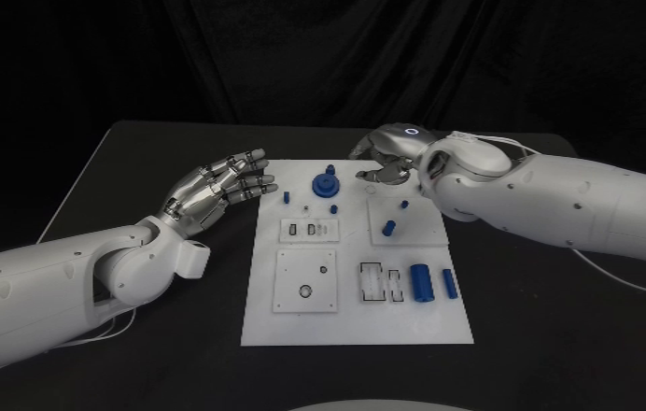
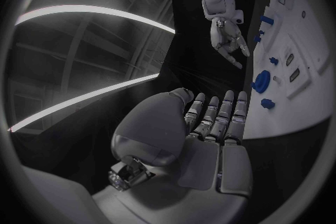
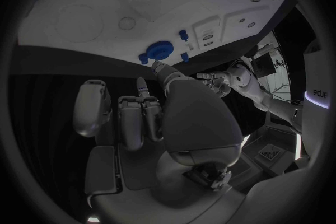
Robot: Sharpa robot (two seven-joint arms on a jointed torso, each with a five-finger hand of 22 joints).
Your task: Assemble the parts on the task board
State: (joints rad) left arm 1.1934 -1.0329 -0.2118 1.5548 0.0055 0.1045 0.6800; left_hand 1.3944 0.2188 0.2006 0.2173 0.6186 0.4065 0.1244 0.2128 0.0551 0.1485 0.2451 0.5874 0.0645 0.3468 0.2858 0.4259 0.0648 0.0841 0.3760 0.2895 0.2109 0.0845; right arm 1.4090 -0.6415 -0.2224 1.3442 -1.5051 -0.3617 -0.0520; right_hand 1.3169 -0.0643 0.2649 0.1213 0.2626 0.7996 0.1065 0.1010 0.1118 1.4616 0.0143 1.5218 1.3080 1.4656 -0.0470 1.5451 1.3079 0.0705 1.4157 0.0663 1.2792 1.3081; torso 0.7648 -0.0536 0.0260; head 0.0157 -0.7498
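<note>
On the board [image 1: 357,322], two blue cylinders [image 1: 421,283] lie by its near right edge and a blue gear [image 1: 325,186] stands at the far edge. The left hand [image 1: 222,190] hovers left of the board, fingers apart, empty. The right hand [image 1: 390,161] hangs over the far edge, fingers curled on nothing.

1. The head view looks down from above and in front onto the black table [image 1: 161,149]; the whole task board [image 1: 357,271] lies central.
2. The left wrist view sits close behind the left hand [image 2: 210,123]; it faces across the board's far end.
3. The right wrist view sits close behind the right hand [image 3: 150,117]; both wrist views share the blue round part [image 2: 261,81] [image 3: 159,49].
</note>
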